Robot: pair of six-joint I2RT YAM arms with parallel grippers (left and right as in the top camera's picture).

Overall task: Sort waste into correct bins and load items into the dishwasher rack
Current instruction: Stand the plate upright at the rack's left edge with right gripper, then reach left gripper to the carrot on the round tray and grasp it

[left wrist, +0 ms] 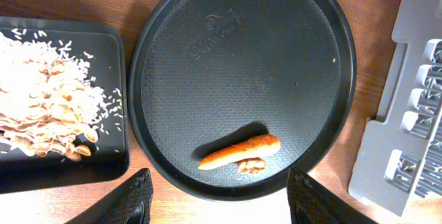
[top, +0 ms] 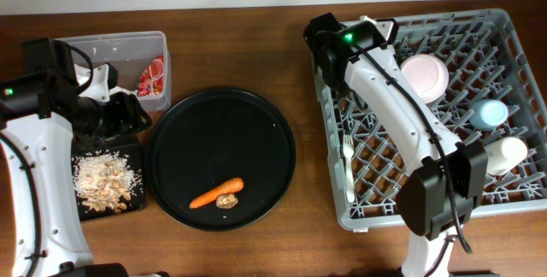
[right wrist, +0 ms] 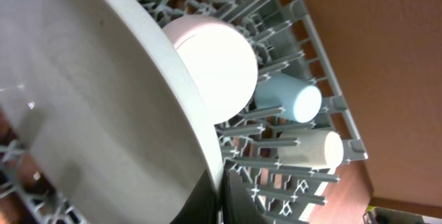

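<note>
Plate [right wrist: 83,99] rim pinched in right hand [right wrist: 219,200], at rack [right wrist: 276,51].
Left hand [left wrist: 221,207] part open above carrot [left wrist: 238,151].

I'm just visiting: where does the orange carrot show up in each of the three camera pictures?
Overhead: carrot lies low on the round black tray, centre-left.
Left wrist: carrot lower middle, on the same tray, brown lump right beside it.
Right wrist: not in it.
Shared landmark: the grey dishwasher rack, in all three views.
</note>
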